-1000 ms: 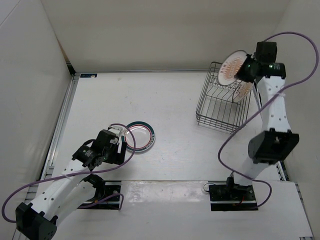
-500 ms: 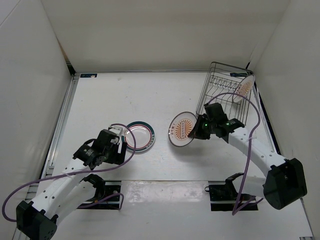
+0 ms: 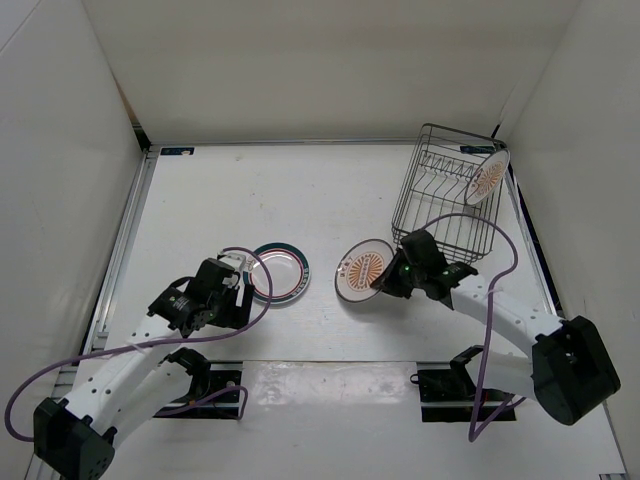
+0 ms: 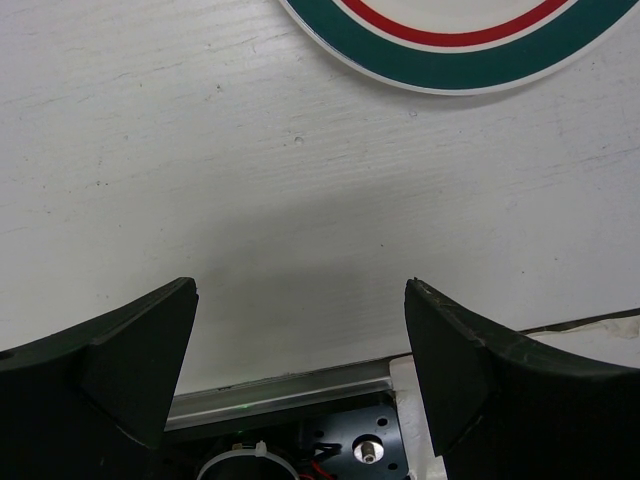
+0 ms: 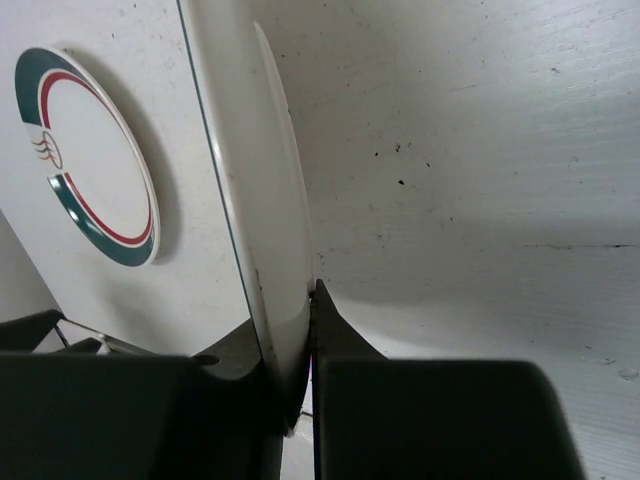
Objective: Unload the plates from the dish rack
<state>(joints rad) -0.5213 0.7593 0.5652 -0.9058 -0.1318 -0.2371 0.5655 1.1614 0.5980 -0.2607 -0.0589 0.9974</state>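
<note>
My right gripper (image 3: 385,279) is shut on the rim of an orange sunburst plate (image 3: 362,268) and holds it tilted, low over the table, right of the teal-and-pink ringed plate (image 3: 279,272). In the right wrist view the held plate (image 5: 250,180) is seen edge-on between my fingers, with the ringed plate (image 5: 85,155) lying flat beyond it. A second sunburst plate (image 3: 487,176) stands in the dark wire dish rack (image 3: 445,195) at the back right. My left gripper (image 3: 238,287) is open and empty just left of the ringed plate (image 4: 460,40).
White walls close the table on the left, back and right. The arm bases (image 3: 205,385) sit on a taped strip at the near edge. A purple cable (image 3: 495,290) loops over the right arm near the rack.
My right gripper lifted the sunburst plate off the rack, carried it down and left, and now holds it lower, close to the table. The left arm has barely moved.
</note>
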